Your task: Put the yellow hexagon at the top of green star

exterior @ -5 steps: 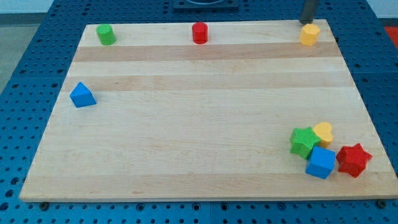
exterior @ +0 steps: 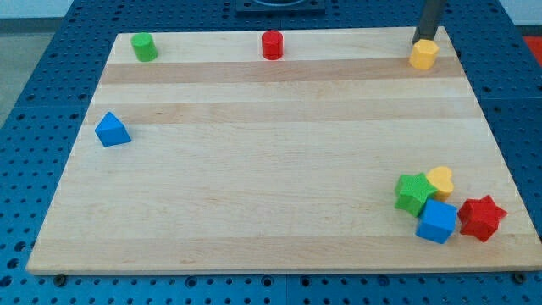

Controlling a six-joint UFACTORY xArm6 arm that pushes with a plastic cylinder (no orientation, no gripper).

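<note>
Coming down from the view's top edge near the right corner, the dark rod ends in my tip (exterior: 423,40), which has no jaws to spread or press; it is a plain rod end, holding nothing. Just below my tip, touching or nearly so, sits the yellow hexagon (exterior: 424,54) on the wooden board (exterior: 279,169). Far below my tip, toward the view's bottom right, the green star (exterior: 412,192) is bunched with three others: the yellow heart (exterior: 441,180) at its right, the blue cube (exterior: 437,221) under it, the red star (exterior: 482,217) further right. Off to my tip's left along the top edge stand the red cylinder (exterior: 272,44) and, farther, the green cylinder (exterior: 143,47). A blue triangular block (exterior: 112,130) lies far left and lower down.
</note>
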